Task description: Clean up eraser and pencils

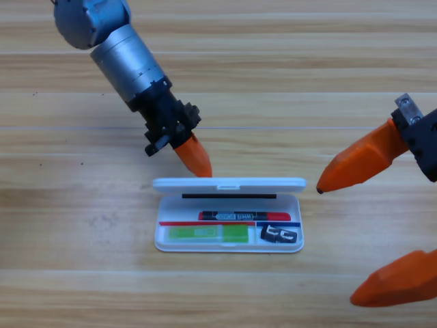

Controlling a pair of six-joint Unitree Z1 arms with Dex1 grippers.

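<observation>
Case (229,240) lies just below my left claw (196,158), whose orange tip touches the raised lid's (229,184) back edge; I cannot tell whether it is spread. Inside, below that tip, the red pencil (247,216) lies above the green pencil (208,234), the eraser (278,235) to their right. My right claw (372,232) waits wide apart, right of the case.

in the open white plastic case (164,240): red pencil (239,215) behind light green pencil (208,234); small black rectangular eraser (278,235) lay right of the green.
</observation>
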